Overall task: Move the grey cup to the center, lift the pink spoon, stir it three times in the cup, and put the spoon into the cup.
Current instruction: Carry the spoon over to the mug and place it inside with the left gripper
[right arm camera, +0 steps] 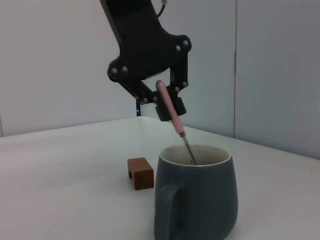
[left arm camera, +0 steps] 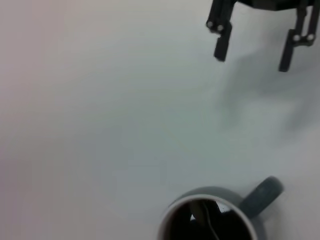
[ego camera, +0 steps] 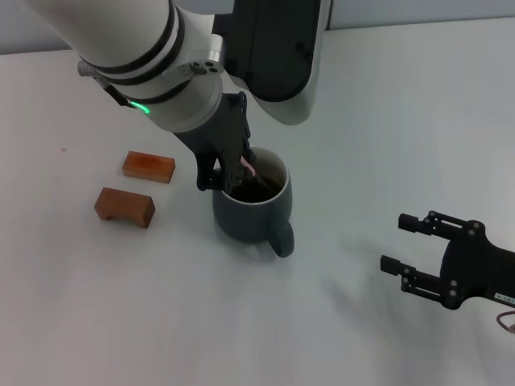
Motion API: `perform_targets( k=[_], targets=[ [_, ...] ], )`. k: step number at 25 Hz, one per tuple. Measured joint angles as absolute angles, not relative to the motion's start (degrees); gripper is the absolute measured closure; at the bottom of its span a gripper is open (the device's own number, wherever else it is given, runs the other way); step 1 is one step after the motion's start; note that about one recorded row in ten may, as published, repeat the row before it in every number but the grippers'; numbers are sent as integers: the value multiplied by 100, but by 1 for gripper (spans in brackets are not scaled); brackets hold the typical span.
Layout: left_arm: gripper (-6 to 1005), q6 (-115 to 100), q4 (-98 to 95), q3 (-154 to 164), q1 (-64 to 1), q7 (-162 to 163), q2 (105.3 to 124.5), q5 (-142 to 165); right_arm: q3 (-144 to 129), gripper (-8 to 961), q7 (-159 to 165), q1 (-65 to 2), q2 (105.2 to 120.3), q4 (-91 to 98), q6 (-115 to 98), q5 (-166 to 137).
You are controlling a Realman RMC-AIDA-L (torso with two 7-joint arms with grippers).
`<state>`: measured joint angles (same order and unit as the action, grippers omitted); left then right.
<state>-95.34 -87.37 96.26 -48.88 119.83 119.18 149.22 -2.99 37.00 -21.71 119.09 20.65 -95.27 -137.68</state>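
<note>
The left gripper (ego camera: 229,173) hangs just above the grey cup (ego camera: 253,207), and its fingers (right arm camera: 172,102) are closed on the pink spoon (right arm camera: 172,111). They pinch the upper part of the pink handle. The spoon is tilted: the handle leans up between the fingers, and the thin metal stem goes down over the pale rim into the cup — the bowl of the spoon is hidden inside, so I cannot tell if it touches the dark liquid. The fingers themselves stay above the rim and do not touch the cup.

The grey cup stands upright on the white desk (ego camera: 386,121), about in the middle of it, a little toward the left side. Its loop handle (ego camera: 282,239) points toward the near edge and slightly to the right. In the left wrist view the cup (left arm camera: 220,217) is seen from above, with dark contents and the stem of the spoon inside.

Two brown wooden blocks lie to the left of the cup, well apart from it — one block (ego camera: 149,166) is farther from the near edge, the other (ego camera: 124,207) is nearer.

The right gripper (ego camera: 418,252) rests low near the right near corner of the desk, well apart from the cup. Its two fingers are spread wide and hold nothing.
</note>
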Motion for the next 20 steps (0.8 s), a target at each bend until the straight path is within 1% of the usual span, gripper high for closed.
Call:
perform_targets(
  k=[12,20],
  targets=[
    [863,-9798,-8489,9535,-5064,12132,11918,15279,-299,279,3727,-2170,11909,2066,-9528,-13768],
    [857,-10026,-8550,9416,-5088,12121,11918,14914,-299,279,3737,-2156,11909,2065,-9528,-13765]
  ],
)
